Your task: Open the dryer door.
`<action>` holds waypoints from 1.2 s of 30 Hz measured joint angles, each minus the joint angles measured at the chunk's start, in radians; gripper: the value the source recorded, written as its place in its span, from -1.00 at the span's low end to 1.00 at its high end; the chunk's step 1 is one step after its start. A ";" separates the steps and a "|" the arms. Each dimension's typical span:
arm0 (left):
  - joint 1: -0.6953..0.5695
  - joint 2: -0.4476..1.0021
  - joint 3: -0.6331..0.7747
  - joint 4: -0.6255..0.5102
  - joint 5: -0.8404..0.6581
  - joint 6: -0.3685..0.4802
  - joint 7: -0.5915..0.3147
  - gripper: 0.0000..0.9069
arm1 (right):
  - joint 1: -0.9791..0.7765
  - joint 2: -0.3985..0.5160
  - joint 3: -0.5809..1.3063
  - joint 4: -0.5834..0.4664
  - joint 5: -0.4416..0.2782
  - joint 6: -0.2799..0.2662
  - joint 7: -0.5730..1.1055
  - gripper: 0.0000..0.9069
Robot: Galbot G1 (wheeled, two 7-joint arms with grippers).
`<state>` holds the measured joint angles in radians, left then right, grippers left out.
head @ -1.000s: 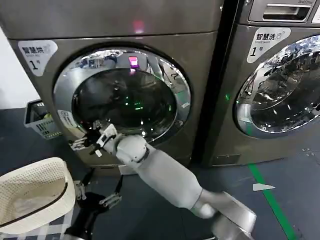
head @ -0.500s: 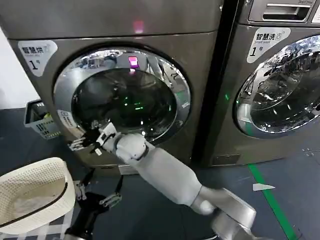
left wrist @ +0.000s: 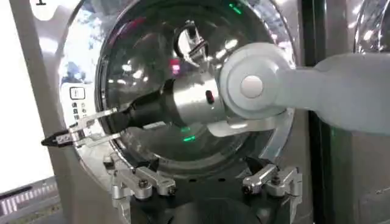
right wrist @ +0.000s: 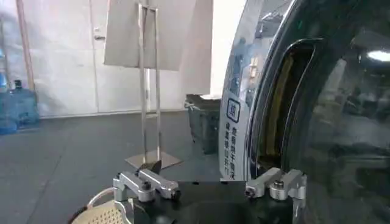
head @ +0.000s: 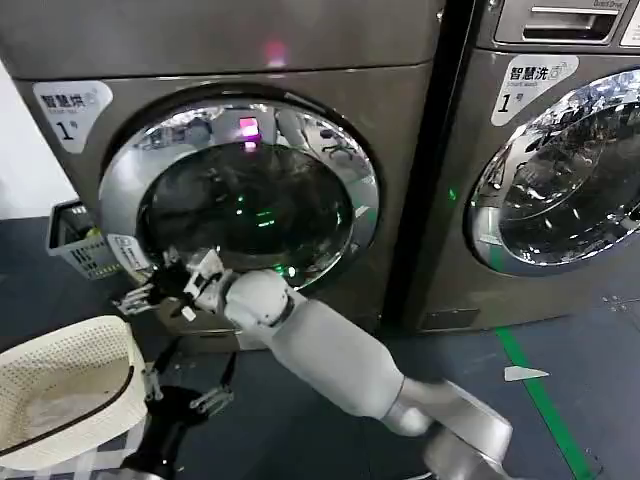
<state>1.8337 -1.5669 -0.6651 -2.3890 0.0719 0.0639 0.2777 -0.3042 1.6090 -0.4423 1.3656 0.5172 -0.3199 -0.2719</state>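
Right gripper (head: pixel 135 297) at dryer door's (head: pixel 240 200) lower-left chrome rim, fingers parted; left gripper (head: pixel 185 390) low near floor, fingers spread.

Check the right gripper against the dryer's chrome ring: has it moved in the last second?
Yes. In the head view the right gripper has slid toward the robot's left and slightly down, now past the lower-left edge of the dryer door.
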 joint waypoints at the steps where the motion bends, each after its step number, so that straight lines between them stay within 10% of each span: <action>1: -0.001 0.001 -0.005 -0.001 0.002 0.006 -0.001 1.00 | -0.001 0.000 0.001 0.002 0.000 -0.001 0.000 1.00; 36: -0.129 0.135 -0.629 0.104 -0.361 0.200 0.142 1.00 | -0.039 -0.002 0.025 0.097 0.035 0.000 -0.287 1.00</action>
<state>1.7050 -1.4317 -1.2943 -2.2849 -0.2894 0.2640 0.4198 -0.3434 1.6069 -0.4171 1.4628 0.5520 -0.3198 -0.5587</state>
